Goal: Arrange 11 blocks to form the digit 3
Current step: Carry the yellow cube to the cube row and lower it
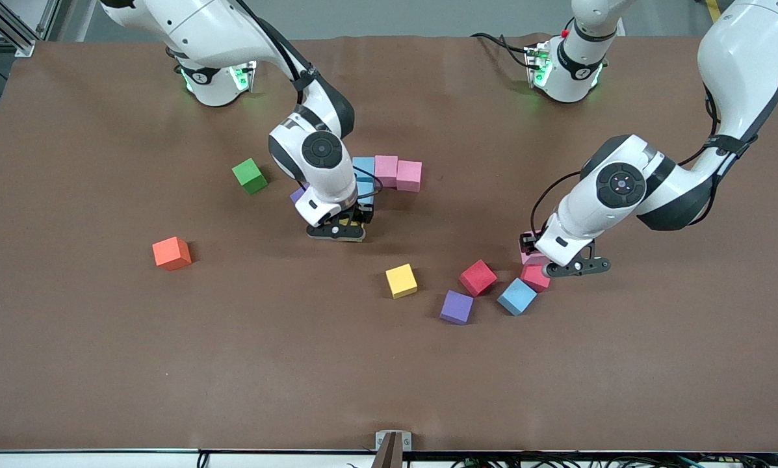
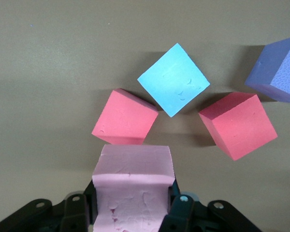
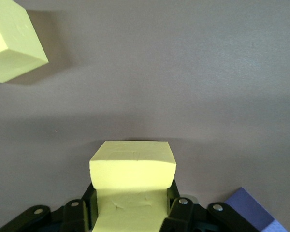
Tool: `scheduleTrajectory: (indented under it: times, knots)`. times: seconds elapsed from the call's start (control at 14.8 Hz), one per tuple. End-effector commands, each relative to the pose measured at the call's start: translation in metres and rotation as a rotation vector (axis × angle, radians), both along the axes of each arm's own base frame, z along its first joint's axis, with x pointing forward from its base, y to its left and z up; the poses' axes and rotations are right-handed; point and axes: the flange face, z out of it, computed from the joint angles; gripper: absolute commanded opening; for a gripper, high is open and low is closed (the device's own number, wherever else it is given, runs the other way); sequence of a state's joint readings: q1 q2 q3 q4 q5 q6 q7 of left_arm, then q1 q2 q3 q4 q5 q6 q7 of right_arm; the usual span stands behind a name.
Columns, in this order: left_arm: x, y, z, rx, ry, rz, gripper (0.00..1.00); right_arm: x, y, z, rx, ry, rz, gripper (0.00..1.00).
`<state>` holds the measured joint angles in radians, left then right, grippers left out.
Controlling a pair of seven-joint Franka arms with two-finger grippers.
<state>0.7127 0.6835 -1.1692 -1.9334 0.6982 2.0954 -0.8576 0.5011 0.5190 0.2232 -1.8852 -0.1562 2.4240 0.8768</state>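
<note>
My left gripper (image 1: 539, 259) is shut on a pale pink block (image 2: 133, 191), well above the table beside a loose cluster: a coral-red block (image 2: 124, 117), a light blue block (image 2: 173, 79), a red block (image 2: 238, 124) and a purple block (image 2: 278, 70). My right gripper (image 1: 338, 225) is shut on a yellow block (image 3: 133, 188) just in front of a started row of a light blue block (image 1: 363, 168) and two pink blocks (image 1: 386, 170) (image 1: 409, 175). A purple corner (image 1: 298, 194) peeks out beside the right wrist. A second yellow block (image 1: 401, 281) lies nearer the front camera.
A green cube (image 1: 249, 175) and an orange cube (image 1: 171, 253) lie toward the right arm's end of the brown table (image 1: 103, 364). The right arm's wrist hides part of the started figure.
</note>
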Motion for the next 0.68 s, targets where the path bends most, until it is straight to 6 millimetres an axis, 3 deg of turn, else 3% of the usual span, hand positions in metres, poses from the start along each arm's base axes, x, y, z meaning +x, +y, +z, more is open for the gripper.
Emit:
scheduleTrajectory:
  times: [0.0, 0.61]
  knots:
    - [0.001, 0.001, 0.006, 0.013, 0.011, 0.017, 0.48, -0.008, -0.006, 0.002, 0.004, -0.028, -0.021, 0.02]
    - [0.001, 0.004, 0.008, 0.027, 0.017, 0.022, 0.48, -0.018, 0.003, -0.004, -0.013, -0.008, -0.046, 0.02]
